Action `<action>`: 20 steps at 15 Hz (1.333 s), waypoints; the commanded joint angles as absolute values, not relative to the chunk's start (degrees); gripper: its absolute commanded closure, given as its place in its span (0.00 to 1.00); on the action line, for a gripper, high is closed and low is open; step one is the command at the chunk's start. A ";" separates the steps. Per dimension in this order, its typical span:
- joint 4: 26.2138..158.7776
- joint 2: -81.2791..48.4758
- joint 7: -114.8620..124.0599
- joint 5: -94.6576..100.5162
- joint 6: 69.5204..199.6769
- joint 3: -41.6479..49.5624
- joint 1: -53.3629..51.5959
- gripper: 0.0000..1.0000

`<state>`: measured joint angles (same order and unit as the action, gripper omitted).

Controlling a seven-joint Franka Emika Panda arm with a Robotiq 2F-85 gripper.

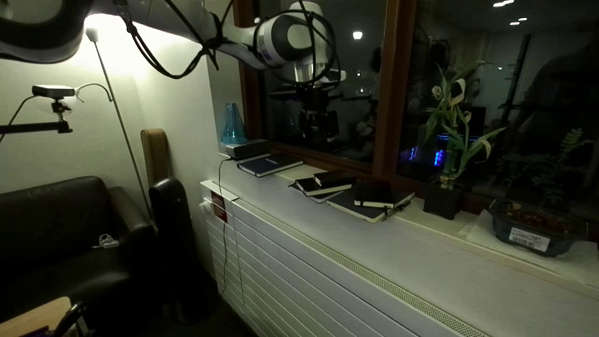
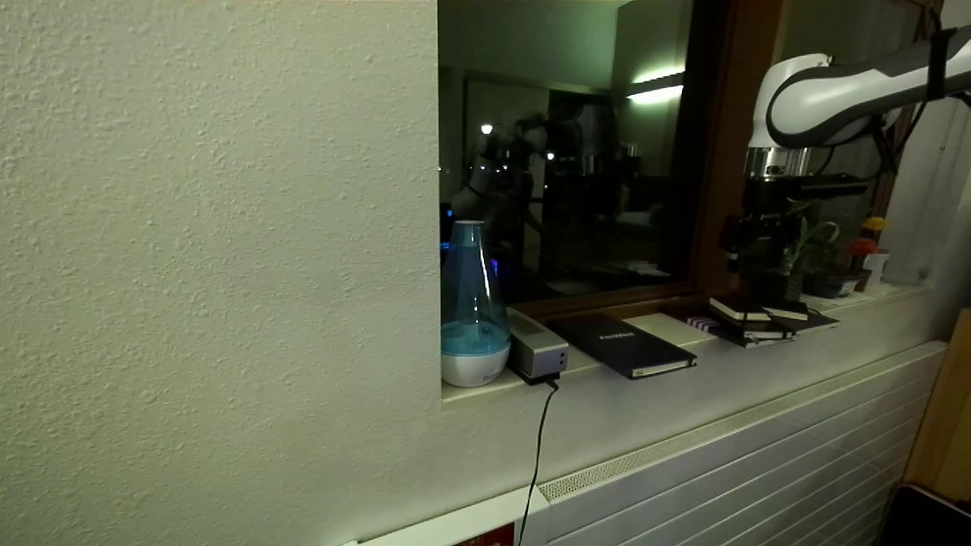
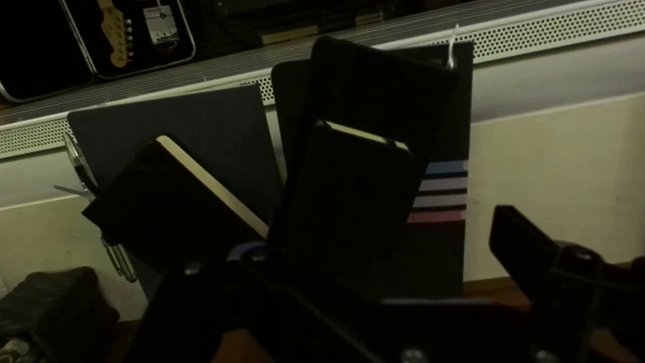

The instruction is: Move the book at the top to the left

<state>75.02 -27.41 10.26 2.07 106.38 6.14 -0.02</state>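
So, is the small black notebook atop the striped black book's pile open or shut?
Shut: in the wrist view, the small black notebook shows one flat cover and a cream page edge.

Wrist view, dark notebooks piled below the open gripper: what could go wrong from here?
The small notebook lies on a larger dark notebook, so the gripper may catch both.
A black notebook rests on the gray notebook alongside, so the wrong one might be picked.
The plant pot stands near the gray notebook in an exterior view, so a stray sideways swing could knock it.
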 commanded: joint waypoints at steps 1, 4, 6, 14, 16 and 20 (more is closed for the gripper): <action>81.56 -25.54 9.18 6.51 110.23 5.67 -0.57 0.00; 84.05 -25.75 10.00 10.32 114.12 5.91 -1.12 0.00; 84.65 -25.98 12.12 11.83 116.64 6.47 -1.11 0.00; 84.13 -26.02 18.45 8.66 116.70 7.38 0.36 0.00; 84.26 -25.95 20.22 7.50 116.88 7.40 0.60 0.00; 83.96 -26.33 23.39 5.21 117.03 7.52 1.07 0.00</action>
<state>82.60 -27.40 20.95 7.39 116.00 7.62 0.39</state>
